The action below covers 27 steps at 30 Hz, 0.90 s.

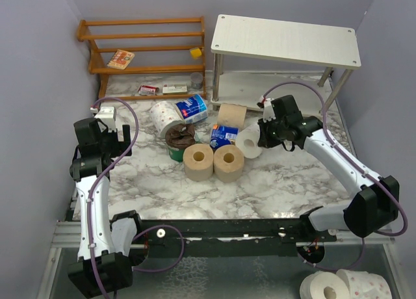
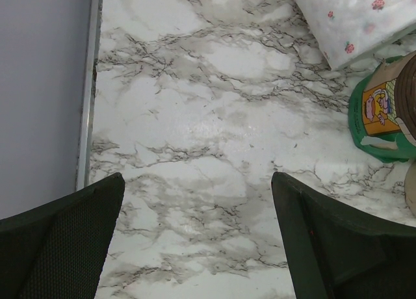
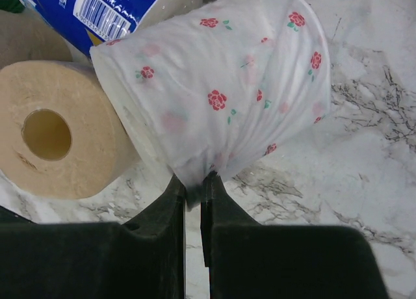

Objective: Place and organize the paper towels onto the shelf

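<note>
Top view: the shelf (image 1: 285, 39) stood at the back right; the paper towels (image 1: 213, 161) lay clustered on the counter (image 1: 279, 182) in front of it. Left wrist view: the left pincer (image 2: 197, 182) stood wide open above the marble, holding nothing. Right wrist view: the right pincer (image 3: 193, 185) was pinched shut on the wrapper of a rose-printed roll (image 3: 221, 97), lying just beside a tan roll (image 3: 58, 140).
</note>
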Motion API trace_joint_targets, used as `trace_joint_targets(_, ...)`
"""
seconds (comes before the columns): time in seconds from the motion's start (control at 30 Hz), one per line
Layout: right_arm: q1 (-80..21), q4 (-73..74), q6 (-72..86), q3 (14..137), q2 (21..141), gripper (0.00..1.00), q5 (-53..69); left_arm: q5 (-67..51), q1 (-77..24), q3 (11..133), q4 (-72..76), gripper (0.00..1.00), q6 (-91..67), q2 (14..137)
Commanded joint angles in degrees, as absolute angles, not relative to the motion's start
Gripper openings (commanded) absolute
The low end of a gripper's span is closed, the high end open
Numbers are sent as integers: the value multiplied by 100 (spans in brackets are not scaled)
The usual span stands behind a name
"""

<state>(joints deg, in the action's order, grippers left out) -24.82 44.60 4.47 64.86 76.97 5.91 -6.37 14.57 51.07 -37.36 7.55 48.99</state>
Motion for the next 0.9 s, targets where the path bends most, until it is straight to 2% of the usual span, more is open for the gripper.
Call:
trace_joint_targets(0.0, -2408, 3690, 1245, 6496, 7281, 1, 1047, -589, 1494, 5040, -3584, 98, 710, 4868)
trace_joint_targets(0.13, -2396, 2266, 1256, 5980, 6427, 1, 753, -559, 1494, 5036, -3575, 98, 703, 4903)
trace_joint_targets(0.23, -2229, 2180, 1899, 6094, 6415, 1, 283, -537, 1494, 5027, -3565, 98, 692, 4867)
trace_joint_targets(0.33, -1861, 1815, 2321, 5874, 6214, 1, 1040, -536, 1494, 5019, -3561, 98, 694, 4890)
trace_joint_targets(0.53, -1846, 1616, 2614, 5759, 5927, 1, 2244, -527, 1494, 5023, -3561, 98, 685, 4967)
trace_joint_targets(0.7, -1846, 1296, 2583, 5650, 5822, 1, 2555, -521, 1503, 5019, -3561, 98, 684, 4927)
trace_joint_targets(0.87, -1846, 1157, 2712, 5494, 5784, 1, 2280, -512, 1516, 5010, -3556, 98, 672, 4930)
